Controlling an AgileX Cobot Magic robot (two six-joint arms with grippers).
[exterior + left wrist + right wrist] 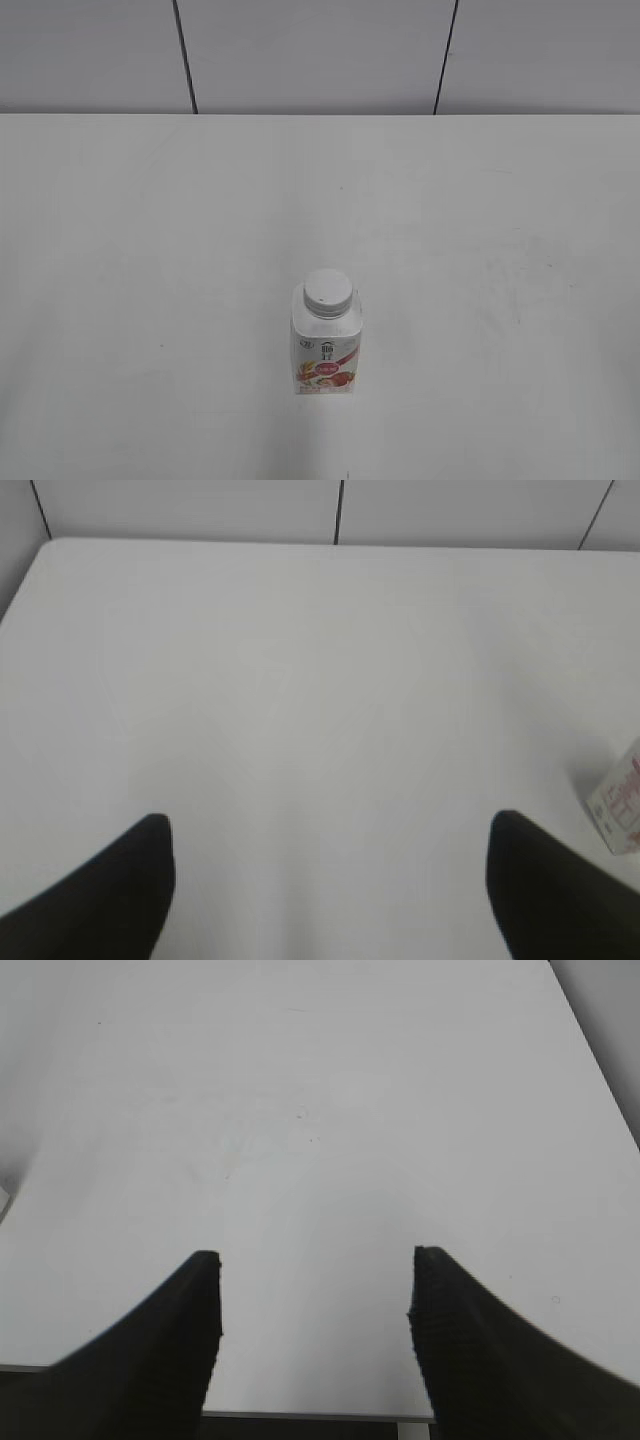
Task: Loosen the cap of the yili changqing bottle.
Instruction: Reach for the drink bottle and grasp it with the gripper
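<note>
Bottle (pixel 326 345) is seen upright on the white table (pixel 150 250), near the front edge and roughly centred in the exterior view. Label faces the camera: pink band and red fruit picture at the lower part. Cap (pixel 328 290) is seated on the neck, flat top visible. No arm or gripper is seen in the exterior view.

Left gripper (pixel 330 880): both dark fingers (pixel 120 890) are seen at the bottom corners of the left wrist view, spread wide, with only bare table between them. Nothing is held. A corner of the bottle's label is caught at the right edge of that view (pixel 622 805), well apart from the fingers; the cap is cut off there.

Right gripper (pixel 315 1300): ribbed dark fingers (pixel 165 1350) are seen parted, gap fairly wide, only table surface between them. Nothing is held or touched. The table's front edge is visible below the fingers. The bottle cannot be made out in the right wrist view.

Grey panelled wall (pixel 320 50) with dark vertical seams is seen behind the table.
</note>
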